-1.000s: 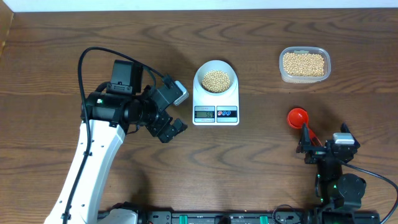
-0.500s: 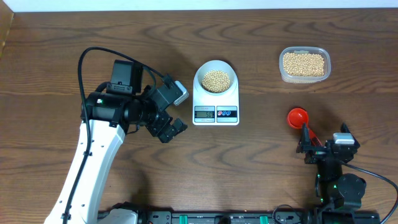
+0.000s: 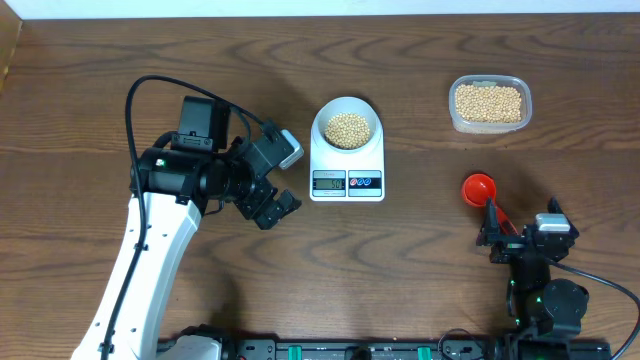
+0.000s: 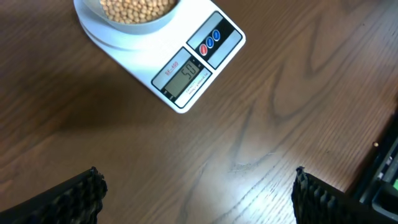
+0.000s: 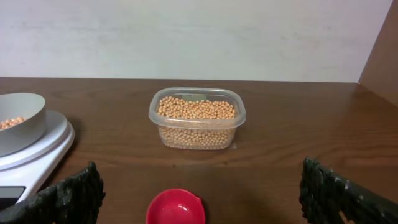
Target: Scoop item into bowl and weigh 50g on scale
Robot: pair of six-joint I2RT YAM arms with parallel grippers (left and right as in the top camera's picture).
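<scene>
Red scoop (image 3: 479,187) near clear tub (image 3: 489,104) — well apart from scale (image 3: 347,165).

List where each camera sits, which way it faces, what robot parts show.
Overhead: fixed above the table, looking straight down; left arm and right arm show.
Left wrist: on the left arm, angled down at the scale and bowl; left gripper open at the bottom edge.
Right wrist: low, facing level across at the tub of beans; right gripper open, red scoop just ahead.
All three share the scale and bowl.
</scene>
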